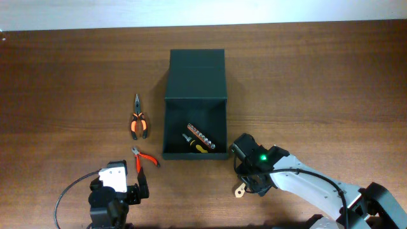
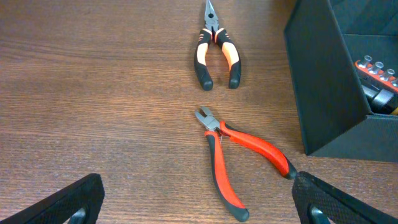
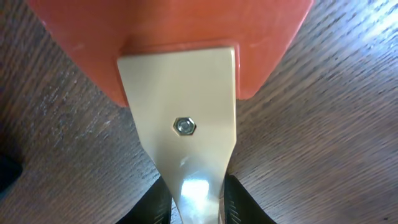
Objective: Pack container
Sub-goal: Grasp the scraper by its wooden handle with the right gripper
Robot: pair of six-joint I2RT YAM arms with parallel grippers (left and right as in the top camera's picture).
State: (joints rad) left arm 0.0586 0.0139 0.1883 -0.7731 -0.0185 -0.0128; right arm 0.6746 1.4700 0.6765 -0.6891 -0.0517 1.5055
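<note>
Overhead, the container (image 1: 196, 76) sat open on the counter (image 1: 63, 95), lid flapped back for loading. Near its corner, the right hand (image 3: 198, 202) was partly open around a beige-and-orange tool (image 3: 180, 87), likely for packing. The left hand (image 2: 198, 186), fingers apart, faced red pliers (image 2: 239, 158).

left arm (image 1: 113, 198): black housings, white block (image 1: 113, 172) on top, thin black cable (image 1: 68, 188) looping off one side
right arm (image 1: 304, 186): black wrist with a lit green LED (image 1: 262, 158), white tube link, black wire (image 1: 318, 176) run along it, black joint (image 1: 376, 202) further back
fingers black on both (left fingers (image 2: 74, 200) matte and angular, right fingers (image 3: 241, 202) rounder with a slight sheen)
</note>
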